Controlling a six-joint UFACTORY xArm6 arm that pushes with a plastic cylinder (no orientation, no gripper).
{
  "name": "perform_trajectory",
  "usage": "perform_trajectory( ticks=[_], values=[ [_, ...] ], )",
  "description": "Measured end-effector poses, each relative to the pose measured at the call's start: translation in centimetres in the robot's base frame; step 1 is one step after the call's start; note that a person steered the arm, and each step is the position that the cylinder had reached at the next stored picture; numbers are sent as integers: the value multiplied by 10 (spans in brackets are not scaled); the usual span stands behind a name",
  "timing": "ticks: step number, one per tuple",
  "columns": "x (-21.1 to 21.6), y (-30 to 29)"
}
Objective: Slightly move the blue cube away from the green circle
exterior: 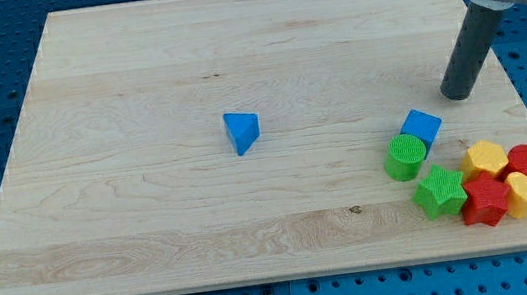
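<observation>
One upright rod, my tip just up-right of the blue cube, apart; green circle touching the cube.

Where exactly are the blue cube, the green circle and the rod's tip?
blue cube [422,125], camera view, top face.
green circle [406,155], camera view, ridged top.
my tip [458,96], camera view, rod's very bottom end, up-right of the cube.

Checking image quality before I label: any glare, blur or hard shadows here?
Camera view: even lighting, no glare on the board; blue cube and green circle sharp, with soft short shadows; my tip crisp, to the cube's upper right.
</observation>
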State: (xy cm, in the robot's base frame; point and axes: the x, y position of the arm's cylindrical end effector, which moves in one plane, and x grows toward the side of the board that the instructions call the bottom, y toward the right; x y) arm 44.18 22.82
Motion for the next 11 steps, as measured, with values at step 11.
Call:
perform_trajectory(
  ticks=[11],
  values=[
    [36,-85]
  ],
)
